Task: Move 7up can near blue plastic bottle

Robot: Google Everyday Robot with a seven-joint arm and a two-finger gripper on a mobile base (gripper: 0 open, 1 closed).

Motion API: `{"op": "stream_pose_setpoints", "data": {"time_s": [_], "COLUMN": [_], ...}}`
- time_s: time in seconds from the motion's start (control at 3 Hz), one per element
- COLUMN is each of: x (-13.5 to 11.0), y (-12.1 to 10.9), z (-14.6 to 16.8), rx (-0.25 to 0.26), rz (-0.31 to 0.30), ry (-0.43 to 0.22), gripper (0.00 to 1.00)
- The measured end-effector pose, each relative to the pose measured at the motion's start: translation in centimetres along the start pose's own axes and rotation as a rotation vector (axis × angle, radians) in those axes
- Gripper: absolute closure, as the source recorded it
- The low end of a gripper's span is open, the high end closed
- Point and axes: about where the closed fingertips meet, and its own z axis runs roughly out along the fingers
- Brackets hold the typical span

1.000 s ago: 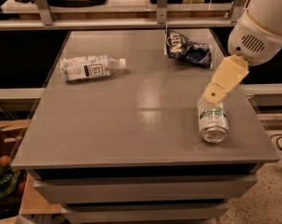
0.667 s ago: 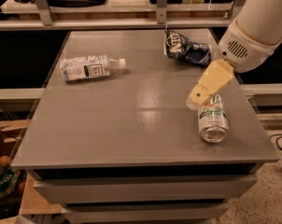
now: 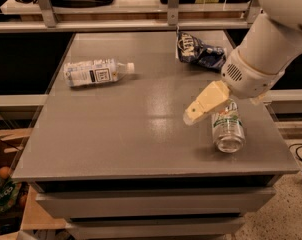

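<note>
Your gripper point(image 3: 191, 116) hangs low over the table point(image 3: 116, 134); it is spread wide open. The can point(image 3: 228, 130) lies on its side close by it. The bottle point(image 3: 95, 72) lies well off to its far left.

— What does the arm point(image 3: 273, 39) look like?
— Glossy white, fat rounded shells, with a small vent grille point(image 3: 233, 72) of dark dots near the wrist.
— And the claw point(image 3: 193, 115)?
— Cream-yellow, blocky, tapering — it's over the right side of the bench point(image 3: 116, 134).
</note>
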Motion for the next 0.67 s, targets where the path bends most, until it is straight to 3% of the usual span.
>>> {"op": "stream_pose_setpoints", "data": {"time_s": [0.33,0.67], "x": [0.8,1.4], "y": [0.3,0.6], "z": [2.0,3.5], "rx": [-0.021,-0.036], "rz": [0.112,0.182], "ry": [0.03,0.048], "gripper": [0.0,0.19]}}
